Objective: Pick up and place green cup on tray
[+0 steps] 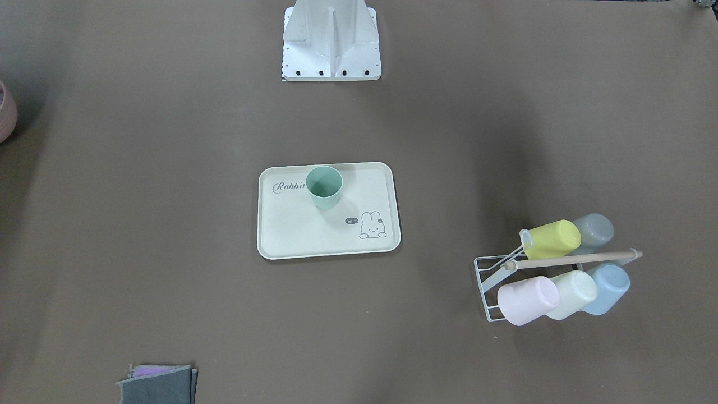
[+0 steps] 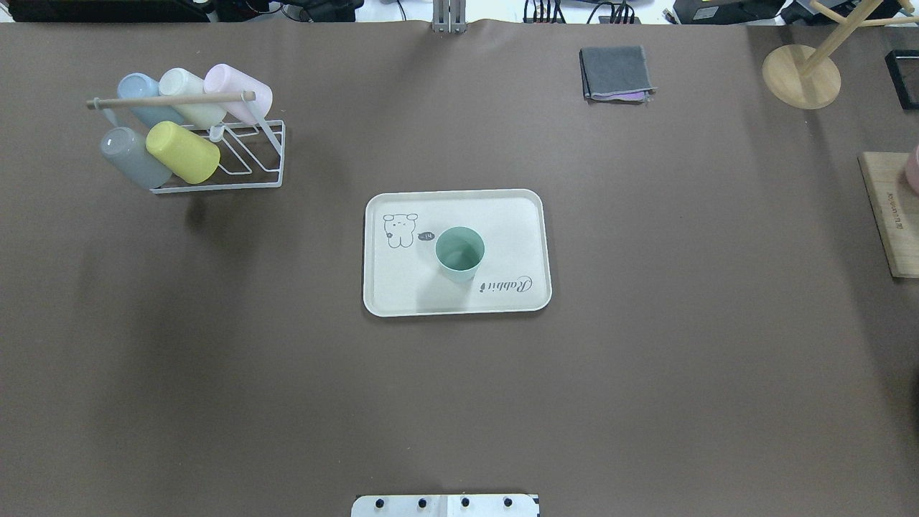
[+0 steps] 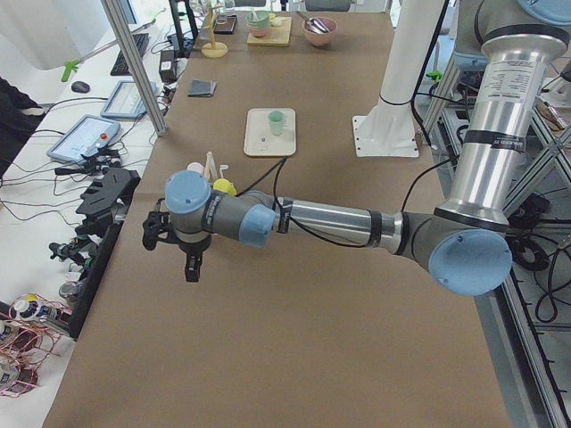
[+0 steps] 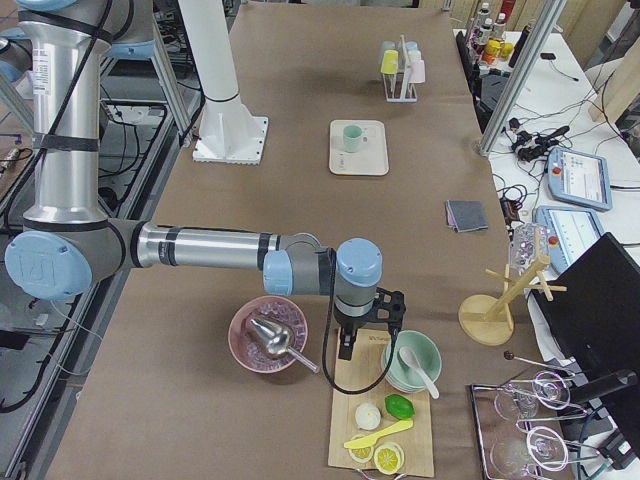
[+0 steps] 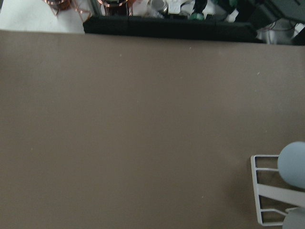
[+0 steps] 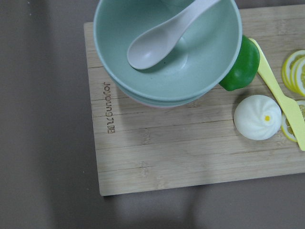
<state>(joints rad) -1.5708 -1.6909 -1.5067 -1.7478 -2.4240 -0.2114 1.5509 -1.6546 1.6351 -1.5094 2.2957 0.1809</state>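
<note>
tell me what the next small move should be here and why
Probably none: leave both arms where they are. The green cup stands upright on the tray, inside its rim by the Rabbit script, so placing looks done. The left end effector hangs near the cup rack, the right end effector over the cutting board, both far from the cup.

- The green cup (image 2: 459,253) is seen as smooth, matt plastic.
- The tray (image 2: 517,230) is finished matt and smooth.
- The table (image 2: 646,323) is covered by a matt brown sheet.
- The rack (image 2: 222,187) is formed of white-coated wire, topped by a bare wooden rod (image 2: 172,100).
- The cutting board (image 6: 190,152) is made of grained wood.
</note>
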